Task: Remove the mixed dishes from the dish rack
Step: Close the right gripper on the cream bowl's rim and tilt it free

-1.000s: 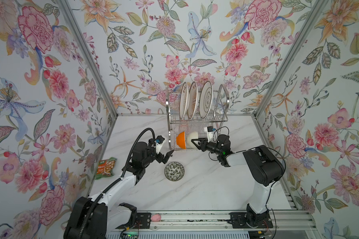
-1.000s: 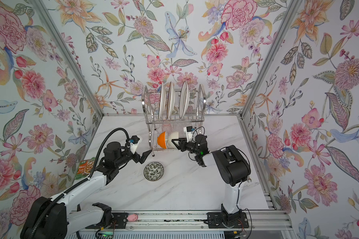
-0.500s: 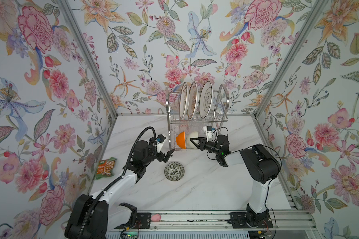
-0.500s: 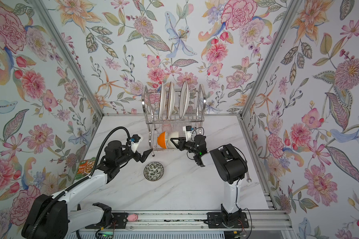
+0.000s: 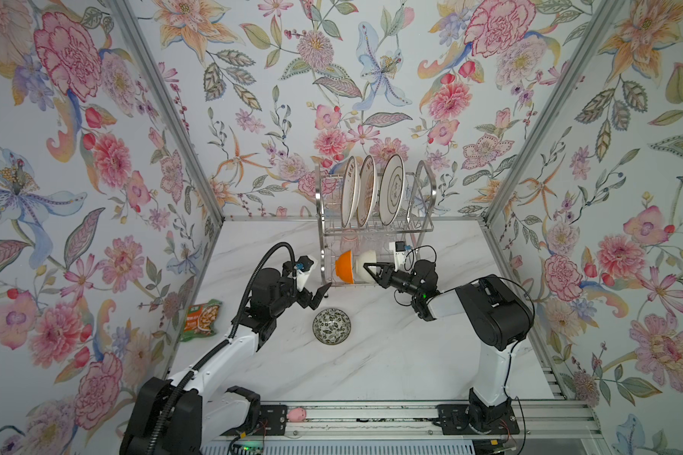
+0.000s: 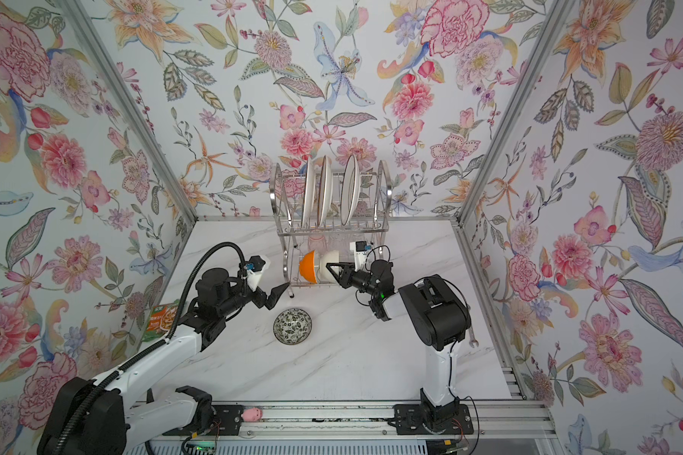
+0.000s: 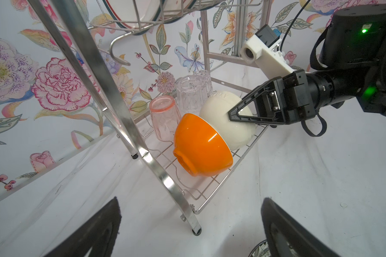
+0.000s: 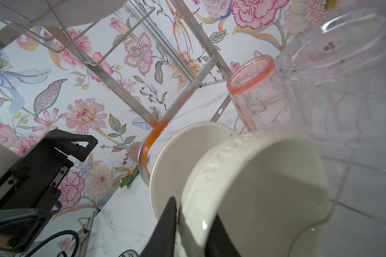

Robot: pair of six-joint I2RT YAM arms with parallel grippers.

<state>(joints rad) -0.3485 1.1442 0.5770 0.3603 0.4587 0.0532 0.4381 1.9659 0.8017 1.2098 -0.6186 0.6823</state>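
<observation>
The dish rack [image 5: 418, 226] stands at the back of the table with three plates [image 5: 391, 189] upright on its upper tier. On the lower shelf an orange bowl [image 7: 201, 144] and a cream bowl [image 7: 218, 104] lie on their sides, with a pink tumbler [image 7: 164, 118] and a clear tumbler [image 7: 191, 93] upside down behind them. My right gripper [image 5: 367, 268] reaches into the lower shelf. It is shut on the cream bowl [image 8: 265, 189], one finger inside the wall and one outside. My left gripper [image 5: 318, 295] hovers open by the rack's front left leg [image 7: 194, 227], holding nothing.
A dark patterned bowl [image 5: 331, 326] sits upright on the marble table in front of the rack. A green-orange food packet [image 5: 202, 319] lies by the left wall. A steel wrench [image 6: 472, 335] lies near the right arm's base. Floral walls close in three sides.
My right gripper has pushed a little further into the lower shelf and its jaws have narrowed onto the cream bowl's wall. The left arm has barely moved.
</observation>
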